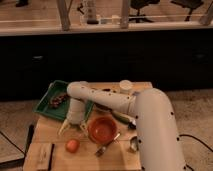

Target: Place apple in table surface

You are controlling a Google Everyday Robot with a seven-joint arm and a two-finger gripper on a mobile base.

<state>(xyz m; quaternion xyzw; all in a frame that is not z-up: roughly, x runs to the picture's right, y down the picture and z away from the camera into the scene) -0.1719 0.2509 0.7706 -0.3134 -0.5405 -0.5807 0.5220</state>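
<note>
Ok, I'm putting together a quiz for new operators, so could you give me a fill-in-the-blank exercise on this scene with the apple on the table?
1. The apple rests on the ____ surface.
2. The tool hangs just above the apple with its fingers ____.
3. The round orange bowl sits to the ____ of the apple in the camera view.
4. The green tray lies at the table's far ____ corner in the view.

Missing words: table; open; right; left

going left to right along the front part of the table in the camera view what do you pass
Wooden block → apple on the table surface, just below the gripper → orange bowl → small metal cup.
</note>
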